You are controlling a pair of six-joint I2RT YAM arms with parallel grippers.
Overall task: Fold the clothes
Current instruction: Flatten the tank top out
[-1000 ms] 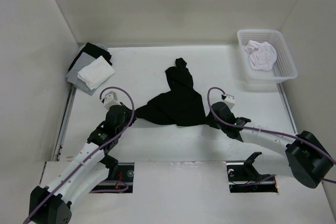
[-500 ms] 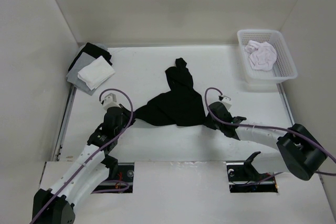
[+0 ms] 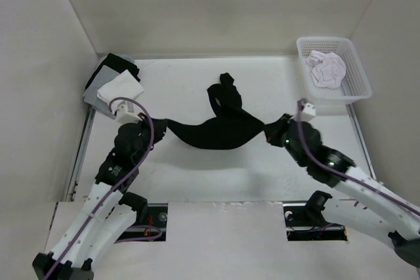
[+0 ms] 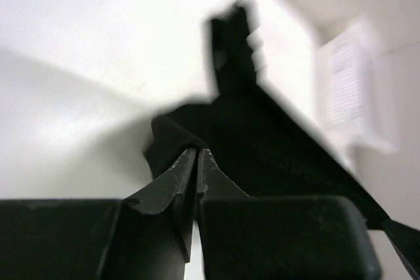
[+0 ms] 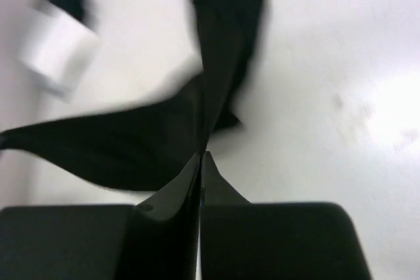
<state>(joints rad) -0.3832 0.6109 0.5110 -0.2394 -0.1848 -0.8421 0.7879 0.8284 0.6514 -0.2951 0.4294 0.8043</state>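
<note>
Currently left hand point(image 3: 159, 126) and right hand point(image 3: 268, 130) are each pinched tight on an end of the black shirt point(image 3: 220, 132), which sags stretched between them over mid-counter point(image 3: 177, 83).

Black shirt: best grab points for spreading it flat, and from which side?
Probably its two outer ends, one per arm, each from its own side. The black shirt spans as a band between the left gripper and right gripper, both shut on an end; the bunched tail trails farther back.
</note>
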